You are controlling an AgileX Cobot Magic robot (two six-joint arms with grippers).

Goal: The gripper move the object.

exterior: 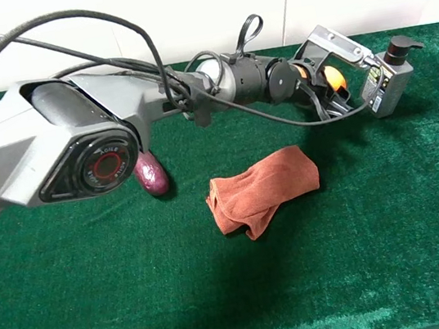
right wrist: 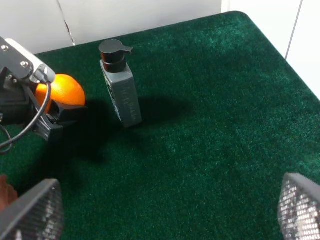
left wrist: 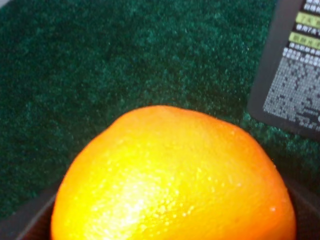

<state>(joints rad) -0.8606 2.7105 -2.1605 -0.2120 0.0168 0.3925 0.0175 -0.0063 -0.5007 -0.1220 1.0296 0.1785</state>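
Observation:
The orange fruit [exterior: 334, 79] sits between the jaws of my left gripper [exterior: 330, 86], which reaches across to the back right of the green table. The gripper is shut on it and holds it low at the table top, with a shadow below. The fruit fills the left wrist view [left wrist: 170, 175], with black jaw parts at both lower corners. It also shows in the right wrist view [right wrist: 64, 91], held by the left gripper [right wrist: 50, 107]. My right gripper [right wrist: 165, 220] is open and empty, its mesh-padded fingers [right wrist: 30, 210] far apart, some way from the fruit.
A grey pump bottle [exterior: 388, 77] stands upright just right of the fruit; it also shows in the wrist views [right wrist: 121, 87] [left wrist: 292, 75]. A rust-brown folded cloth [exterior: 262, 189] lies mid-table. A purple eggplant [exterior: 152, 175] lies left of it. A white wall lies behind.

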